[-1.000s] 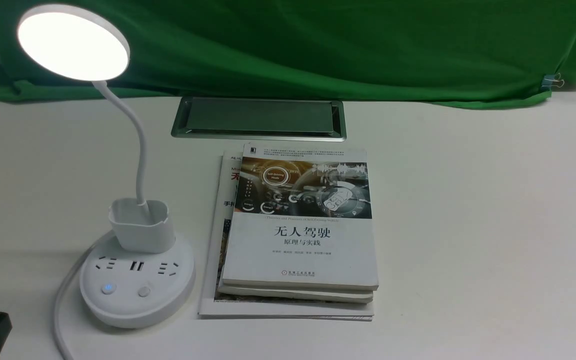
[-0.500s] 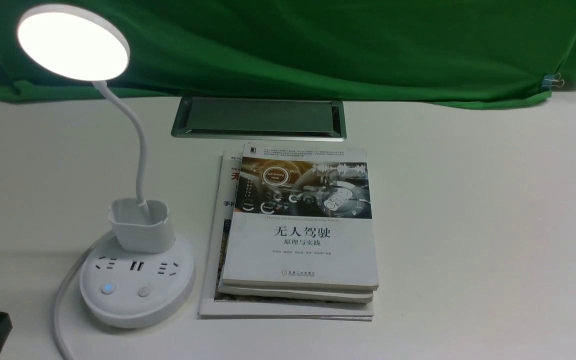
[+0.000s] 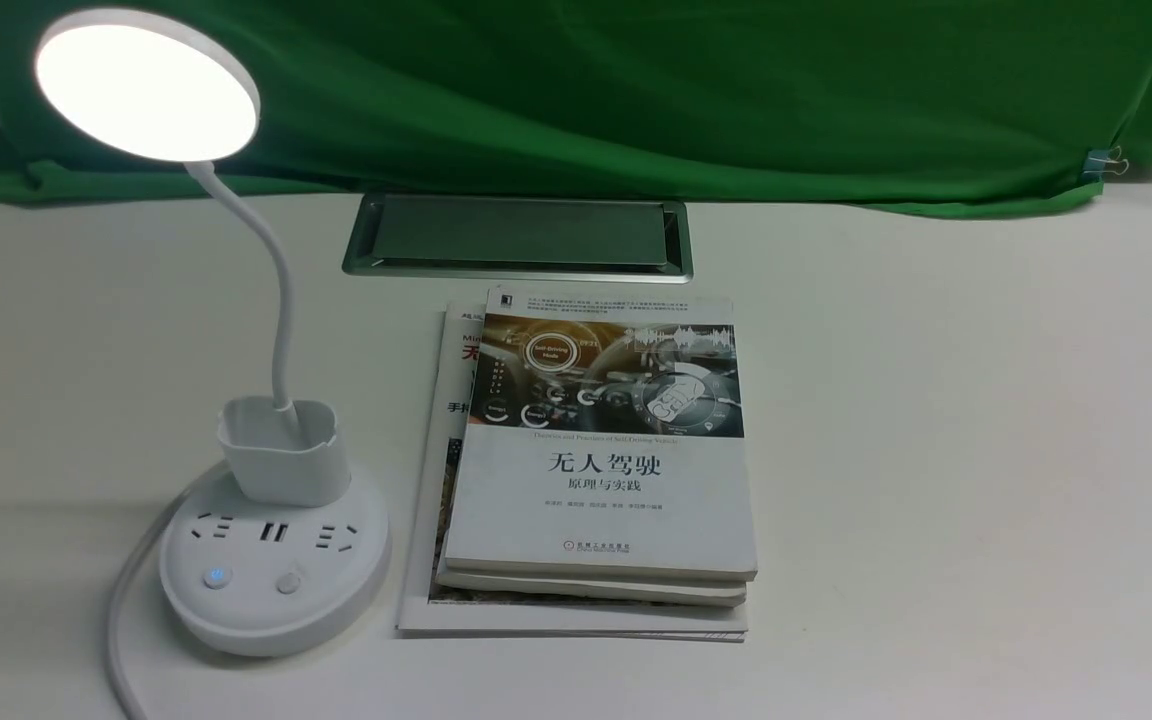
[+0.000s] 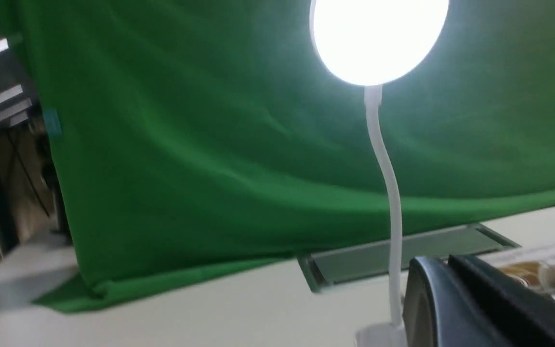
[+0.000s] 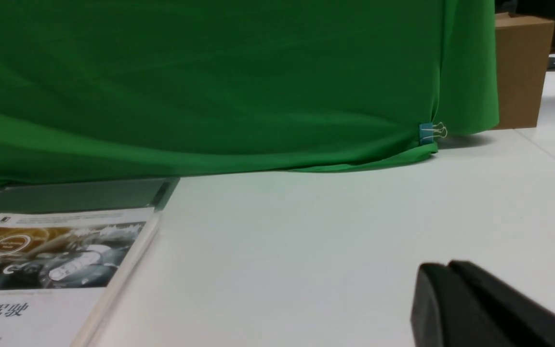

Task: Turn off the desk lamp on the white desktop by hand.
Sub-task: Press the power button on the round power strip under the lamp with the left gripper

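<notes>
While looking across the desk (image 3: 936, 450), find the desk lamp (image 3: 286, 465) on its left part, lit, disc head glowing, blue light on one base button; round base just beside a stack of books (image 3: 596, 480), nearer than the cable hatch (image 3: 516, 235) and green cloth (image 3: 636, 90); left end effector (image 4: 443, 284) near the lamp's neck, not touching the base, only a dark sliver at the front view's edge; fingers together, holding nothing; right end effector (image 5: 446, 289) likewise closed and empty, raised over the desk to the right of the books.
</notes>
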